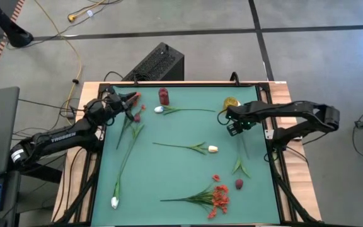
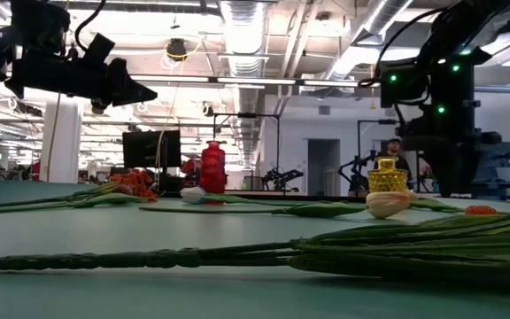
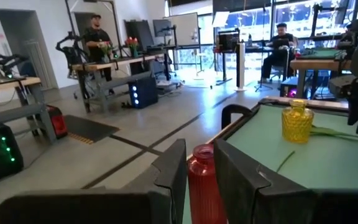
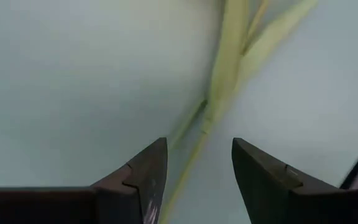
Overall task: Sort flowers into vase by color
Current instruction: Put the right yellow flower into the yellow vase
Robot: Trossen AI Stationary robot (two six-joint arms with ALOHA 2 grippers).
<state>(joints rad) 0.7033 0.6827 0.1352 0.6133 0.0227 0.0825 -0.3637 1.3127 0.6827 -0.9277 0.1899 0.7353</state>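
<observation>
Green stem (image 4: 211,109) just ahead of half-open, empty right gripper (image 4: 197,171), running lengthwise between fingertips; left gripper (image 1: 131,98) upper left, slightly parted, empty.

A robotics lab or workshop in an open industrial hall: exposed ceiling ducts (image 2: 237,22) and strip lights run overhead. Other workbenches (image 3: 114,62) with robot arms, monitors (image 2: 151,148) and people (image 3: 277,46) fill the polished concrete floor (image 3: 135,134).
</observation>
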